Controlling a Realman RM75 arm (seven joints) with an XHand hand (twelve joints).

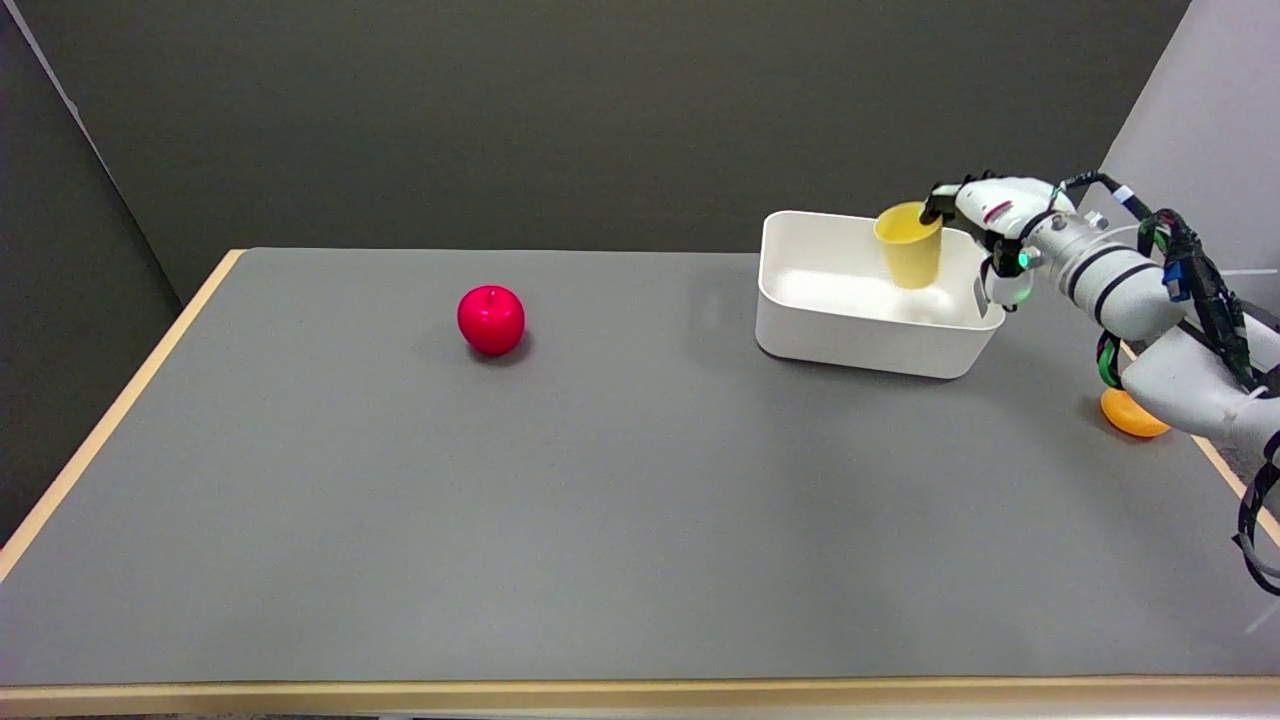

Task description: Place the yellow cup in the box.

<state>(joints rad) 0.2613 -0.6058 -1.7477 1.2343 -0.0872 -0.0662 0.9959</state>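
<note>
At upper right, one yellow cup (909, 246) is gripped by the robot hand (985, 215) above one white box (870, 335); the surface (600, 520) is open left.

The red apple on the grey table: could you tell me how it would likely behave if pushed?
The glossy red apple is round, so it would probably roll rather than slide. Its shiny skin suggests a slippery, rigid surface; nothing stands close enough to stop it.
</note>
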